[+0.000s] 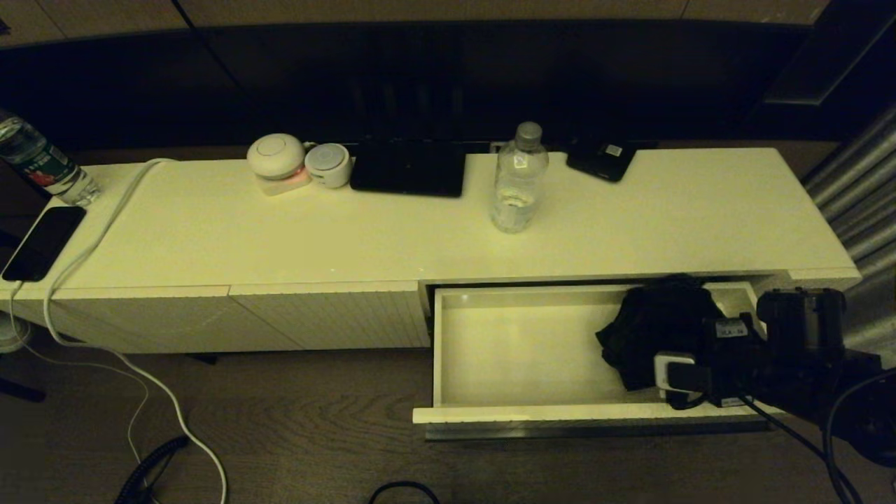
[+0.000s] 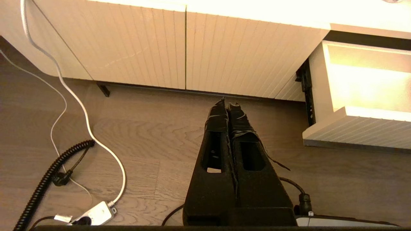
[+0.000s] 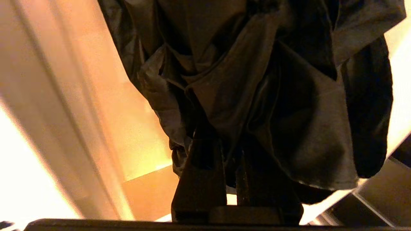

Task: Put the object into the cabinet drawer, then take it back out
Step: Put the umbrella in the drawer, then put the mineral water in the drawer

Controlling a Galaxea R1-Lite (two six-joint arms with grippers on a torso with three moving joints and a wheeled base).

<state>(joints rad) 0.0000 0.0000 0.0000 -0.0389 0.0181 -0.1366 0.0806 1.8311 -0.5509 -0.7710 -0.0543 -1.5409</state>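
**Though already pinched, soft enough to slip**

Far left, parked above the wooden floor (image 2: 144, 134) before the ribbed front of the cabinet (image 2: 224, 48): the left hand (image 2: 228, 106), fingers pressed together on nothing. Shown only in its own wrist view, absent from the head view.

Further right, pulled well out: the cabinet drawer (image 1: 490, 414), bare over its left and middle. In its right end, the black cloth (image 1: 651, 325), bunched in loose folds. Closed on a gather of that fabric: the right hand (image 3: 224, 141), reaching in over the drawer front.

Judging by the folds: light, limp, no stiffness, nothing fragile. Likely to sag, trail and catch on the drawer rim when lifted. Thin and faintly shiny, so perhaps slippery in a shallow pinch. Best taken deep through a thick bunch near the middle, not by one loose edge.

From the head view alone: where the bundle sits in the drawer, plus a water bottle (image 1: 518, 182) standing on the cabinet top behind. From the right wrist view alone: fingers buried in the folds, with fabric draped above and around them. Cannot tell from either whether resting on the drawer floor or lifted clear.
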